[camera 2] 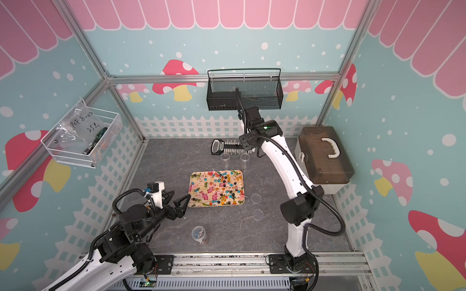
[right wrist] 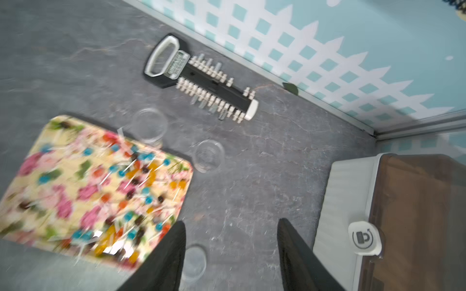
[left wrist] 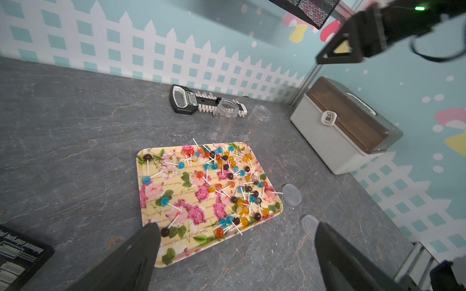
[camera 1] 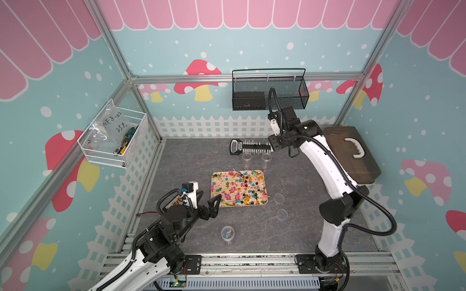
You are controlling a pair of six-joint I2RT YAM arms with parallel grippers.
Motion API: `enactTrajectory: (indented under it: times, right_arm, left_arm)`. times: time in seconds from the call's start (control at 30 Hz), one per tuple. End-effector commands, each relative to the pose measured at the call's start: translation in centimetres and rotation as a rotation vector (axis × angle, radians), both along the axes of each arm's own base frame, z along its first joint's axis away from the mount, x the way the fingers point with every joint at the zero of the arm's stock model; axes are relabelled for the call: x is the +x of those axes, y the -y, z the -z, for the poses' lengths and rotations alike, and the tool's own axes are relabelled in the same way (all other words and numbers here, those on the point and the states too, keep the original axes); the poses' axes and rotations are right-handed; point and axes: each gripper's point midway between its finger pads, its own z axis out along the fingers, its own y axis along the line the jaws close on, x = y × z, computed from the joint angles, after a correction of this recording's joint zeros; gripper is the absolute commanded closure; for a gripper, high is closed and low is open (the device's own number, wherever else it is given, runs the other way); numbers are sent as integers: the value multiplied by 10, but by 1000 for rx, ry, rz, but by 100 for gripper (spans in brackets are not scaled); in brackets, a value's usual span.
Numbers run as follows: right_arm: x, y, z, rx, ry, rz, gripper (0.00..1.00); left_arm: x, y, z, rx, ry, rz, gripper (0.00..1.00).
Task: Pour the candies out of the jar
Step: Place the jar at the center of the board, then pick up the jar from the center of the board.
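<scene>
The candies (left wrist: 227,181) lie scattered over the flowered tray (left wrist: 174,249), thickest toward its right side. Two clear jars (left wrist: 223,121) stand upright and empty just behind it; a third jar (camera 1: 227,234) stands nearer the front. The left gripper (left wrist: 235,225) is wide open and empty, beside the tray. The right gripper (right wrist: 231,221) is open and empty, raised above the surface (camera 1: 189,156).

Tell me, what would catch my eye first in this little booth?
First, the yellow rectangular tray printed with pink flowers in the middle of the grey table, strewn with tiny bright lollipops on white sticks. Just behind it, two clear plastic jars stand upright and empty. A third clear jar near the front edge seems to hold a few leftover sticks.
</scene>
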Motion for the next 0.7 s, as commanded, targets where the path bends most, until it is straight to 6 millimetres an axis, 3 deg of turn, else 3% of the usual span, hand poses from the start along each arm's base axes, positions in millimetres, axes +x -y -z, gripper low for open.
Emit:
enactTrajectory:
  times: [0.0, 0.13, 0.23, 0.5, 0.67]
  right_arm:
    - [-46, -49, 10, 95, 18, -234, 41]
    - [-121, -95, 37, 291, -14, -440, 40]
    - [-161, -115, 65, 383, -38, -489, 39]
    - [-234, -148, 130, 353, -110, -551, 33]
    - [-269, -170, 148, 328, -128, -629, 26]
  left_arm:
    - [8, 5, 12, -162, -132, 31, 1]
    - [31, 0, 25, -296, -263, 43, 1]
    - [45, -11, 33, -360, -353, 30, 1]
    - [54, -25, 48, -365, -407, -31, 1]
    - [52, -25, 56, -395, -431, -44, 1]
